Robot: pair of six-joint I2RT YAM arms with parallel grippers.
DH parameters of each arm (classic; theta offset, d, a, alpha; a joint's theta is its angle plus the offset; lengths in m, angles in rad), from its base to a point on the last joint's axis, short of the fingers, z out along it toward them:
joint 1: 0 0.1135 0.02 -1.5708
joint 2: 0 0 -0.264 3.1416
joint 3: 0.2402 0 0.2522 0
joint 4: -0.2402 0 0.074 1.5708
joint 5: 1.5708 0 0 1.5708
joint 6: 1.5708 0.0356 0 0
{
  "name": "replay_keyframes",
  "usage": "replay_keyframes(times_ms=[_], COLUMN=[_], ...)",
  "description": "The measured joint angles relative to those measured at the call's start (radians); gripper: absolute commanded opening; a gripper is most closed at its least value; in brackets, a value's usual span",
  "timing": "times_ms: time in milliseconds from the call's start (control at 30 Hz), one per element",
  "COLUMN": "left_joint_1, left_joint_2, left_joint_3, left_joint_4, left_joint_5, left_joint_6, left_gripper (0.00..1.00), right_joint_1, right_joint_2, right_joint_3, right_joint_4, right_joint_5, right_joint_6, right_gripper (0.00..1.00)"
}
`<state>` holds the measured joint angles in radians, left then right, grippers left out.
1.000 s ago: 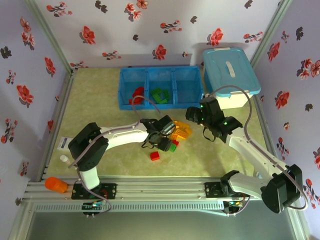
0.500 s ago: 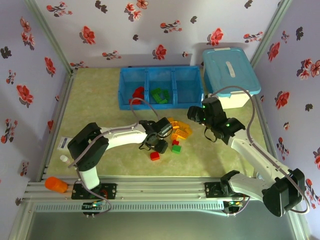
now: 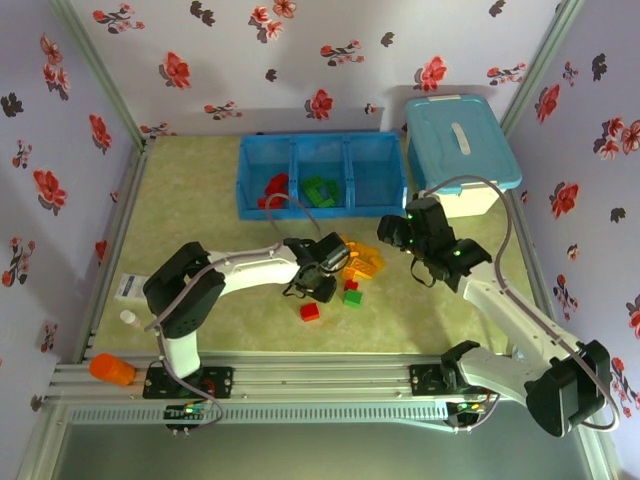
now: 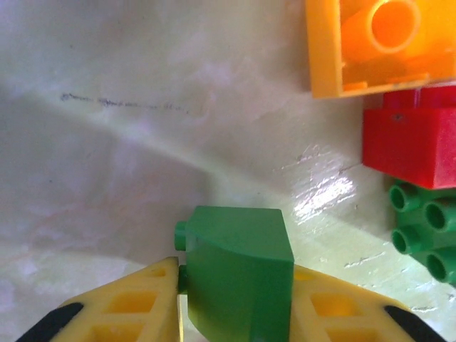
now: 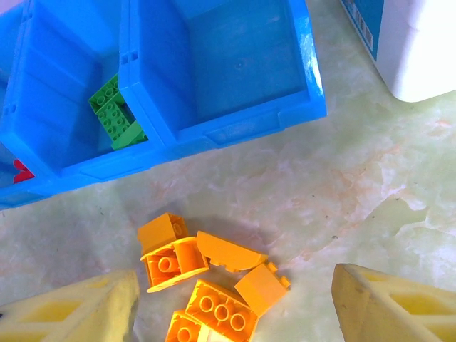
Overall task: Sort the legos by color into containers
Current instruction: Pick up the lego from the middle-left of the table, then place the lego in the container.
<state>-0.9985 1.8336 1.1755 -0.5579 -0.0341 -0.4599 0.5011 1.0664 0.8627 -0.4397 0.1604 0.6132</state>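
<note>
My left gripper (image 4: 235,288) is shut on a green lego (image 4: 239,267), its yellow fingers pressed on both sides, just above the table. Beside it lie an orange lego (image 4: 377,43), a red lego (image 4: 413,142) and a studded green lego (image 4: 427,235). In the top view the left gripper (image 3: 322,281) sits at the left edge of the pile. My right gripper (image 5: 235,313) hangs open over several orange legos (image 5: 214,278). The blue tray (image 3: 320,211) stands behind; its containers hold red legos (image 3: 275,187) on the left and green legos (image 3: 320,190) in the middle.
A white bin with a light-blue lid (image 3: 460,150) stands right of the tray, close to the right arm. A loose red lego (image 3: 310,312) and a green lego (image 3: 352,298) lie in front of the pile. An orange object (image 3: 112,370) rests on the near-left rail.
The left gripper's jaws have closed on the green lego at the pile's left edge. The right arm has barely shifted and stays open.
</note>
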Motion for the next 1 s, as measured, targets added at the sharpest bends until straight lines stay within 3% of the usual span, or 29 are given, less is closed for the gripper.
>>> replay_keyframes(times_ms=[267, 533, 800, 1000], left_joint_1=[0.053, 0.185, 0.336, 0.364], left_joint_2=[0.0, -0.011, -0.005, 0.11], left_joint_3=[0.064, 0.177, 0.368, 0.588], left_joint_4=[-0.018, -0.057, -0.068, -0.093], left_joint_5=[-0.026, -0.053, -0.064, -0.067], left_joint_6=[0.016, 0.054, 0.065, 0.087], left_gripper=[0.24, 0.23, 0.23, 0.23], right_joint_1=[-0.019, -0.032, -0.033, -0.034], right_joint_2=[-0.04, -0.078, -0.125, -0.153], right_joint_3=[-0.037, -0.113, -0.166, -0.199], right_joint_4=[0.001, -0.002, 0.002, -0.003], right_joint_5=[0.007, 0.009, 0.005, -0.004], right_joint_6=[0.0, 0.023, 0.038, 0.052], right_gripper=[0.72, 0.72, 0.72, 0.72])
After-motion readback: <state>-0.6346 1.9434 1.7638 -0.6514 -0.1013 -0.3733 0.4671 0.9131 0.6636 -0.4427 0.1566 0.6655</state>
